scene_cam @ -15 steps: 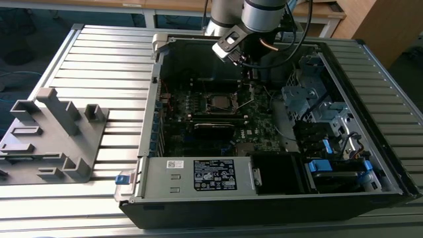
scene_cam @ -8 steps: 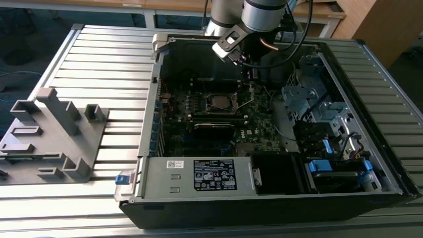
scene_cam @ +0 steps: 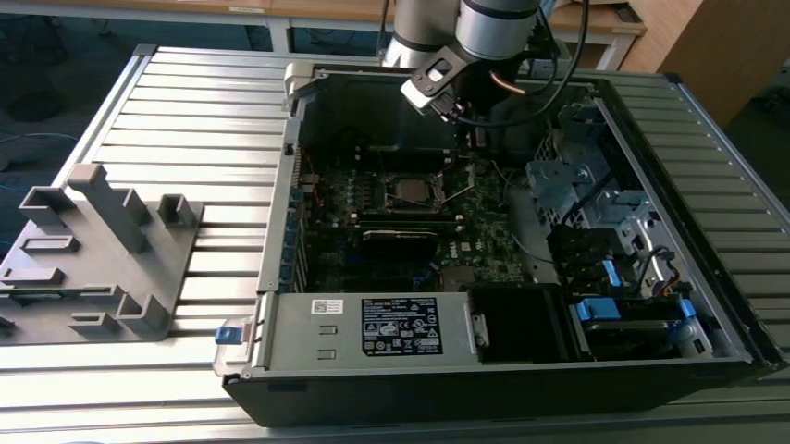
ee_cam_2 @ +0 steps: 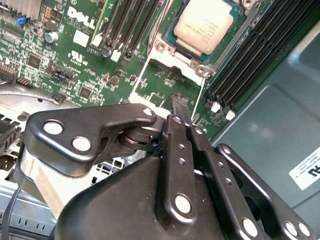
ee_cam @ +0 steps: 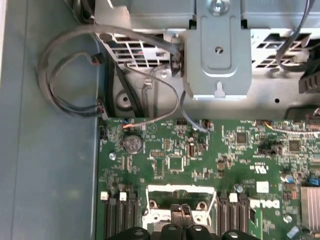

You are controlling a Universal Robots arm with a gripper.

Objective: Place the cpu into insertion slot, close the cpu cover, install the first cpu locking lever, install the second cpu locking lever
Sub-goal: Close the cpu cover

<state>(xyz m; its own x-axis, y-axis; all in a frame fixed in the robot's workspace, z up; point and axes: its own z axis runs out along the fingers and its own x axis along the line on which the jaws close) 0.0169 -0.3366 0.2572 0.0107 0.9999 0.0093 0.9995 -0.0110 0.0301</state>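
Hovering two o'clock off the flat square silver-grey cpu [scene_cam: 406, 190] in the exterior view, the black claw [scene_cam: 473, 137] looks pinched narrow, empty. Light, brittle, I'd say: hold edges.

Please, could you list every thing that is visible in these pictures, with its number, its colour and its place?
computer case: one, black, open, lying on the table
table: one, silver, slatted, under the case
fixture: one, grey, on the table at the exterior view's left
motherboard: one, green, inside the case
cpu: one, silver-grey top, seated in the insertion slot
insertion slot: one, silver rim, on the motherboard
memory slots: two banks, black, either side of the cpu
power supply: one, grey with a label, inside the case
cables: several, grey, beside the motherboard
robot arm: one, silver-grey, above the case
gripper: one, black, jaws shut, over the motherboard near the cpu
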